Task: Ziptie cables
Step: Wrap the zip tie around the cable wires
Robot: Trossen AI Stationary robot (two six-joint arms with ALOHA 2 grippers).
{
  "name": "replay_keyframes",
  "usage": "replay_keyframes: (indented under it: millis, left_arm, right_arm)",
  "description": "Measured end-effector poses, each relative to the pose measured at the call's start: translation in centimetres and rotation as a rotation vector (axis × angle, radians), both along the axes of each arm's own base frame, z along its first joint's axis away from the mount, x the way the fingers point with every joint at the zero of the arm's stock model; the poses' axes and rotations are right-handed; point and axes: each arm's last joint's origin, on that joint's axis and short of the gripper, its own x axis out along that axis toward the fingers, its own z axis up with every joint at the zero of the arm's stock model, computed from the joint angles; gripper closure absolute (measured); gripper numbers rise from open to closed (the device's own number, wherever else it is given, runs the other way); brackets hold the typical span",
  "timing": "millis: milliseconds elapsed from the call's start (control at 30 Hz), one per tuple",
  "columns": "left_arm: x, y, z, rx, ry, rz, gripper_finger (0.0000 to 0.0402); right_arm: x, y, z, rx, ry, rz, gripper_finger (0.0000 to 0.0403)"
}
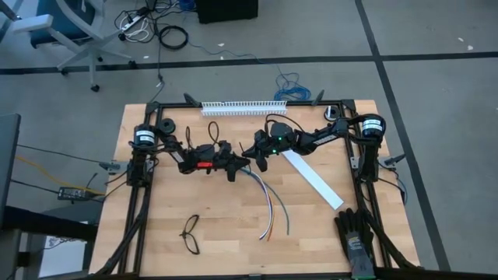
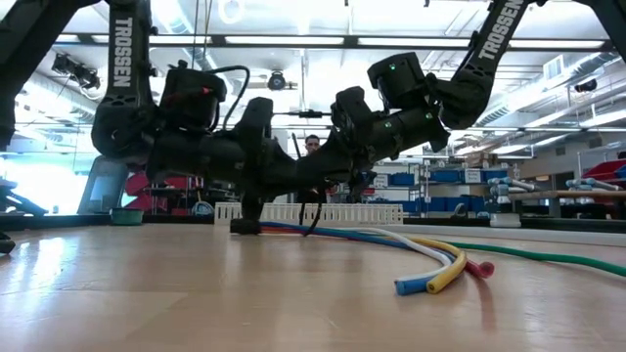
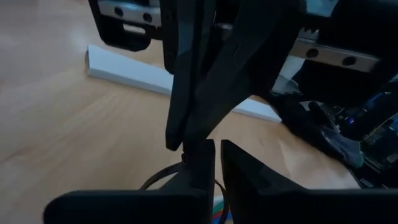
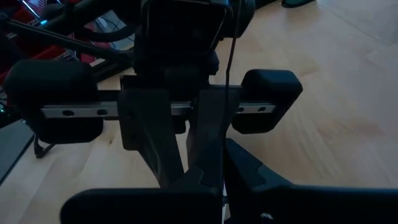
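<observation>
**Both grippers meet at the dark end of the cable bundle**

Wooden tabletop [image 1: 156, 233] inside a black frame, grey floor around it, shelving and ceiling lights in the room behind. We count two arms, each reaching in from its own side, and their grippers meet at mid-table.

Left gripper [image 1: 233, 168]: fingers nearly together, only a narrow gap between them in the left wrist view, set at the dark end of the cables [image 1: 268, 204]. We cannot tell what it grips, if anything. A thin dark loop shows just beside its fingers [image 3: 199, 162] in that view; we cannot say for certain that this is the ziptie [image 3: 163, 176].

Right gripper [image 1: 257, 157]: fingers fully closed, tip to tip with the left gripper, just to the right of it. A thin dark line runs straight up past its fingers [image 4: 208, 155] in the right wrist view; we cannot make out whether it is pinched.

Cables: one bundle, fanning out from the grippers toward the near edge. From the low view we count blue, yellow, red, white and green strands, their free ends resting on the wood.

Other items, one of each: a flat white strip [image 1: 311, 179] lying diagonally right of the grippers, a white comb-like rail [image 1: 241, 108] along the far edge, black glasses [image 1: 191, 234] near the left front, and a dark glove-like object [image 1: 356, 233] at the right front.

One person [image 2: 312, 145] shows partly behind the arms in the low view.
</observation>
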Motion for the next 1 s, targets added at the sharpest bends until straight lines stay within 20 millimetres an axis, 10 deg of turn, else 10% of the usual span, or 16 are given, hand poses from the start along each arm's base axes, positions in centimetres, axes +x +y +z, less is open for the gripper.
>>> replay_keyframes:
  millis: [1000]
  left_arm:
    - [-1.0, -1.2, 0.0, 0.166, -0.039, -0.222, 0.0378]
  right_arm:
    - [0.0, -0.5, 0.1, -0.023, -0.013, -0.049, 0.0403]
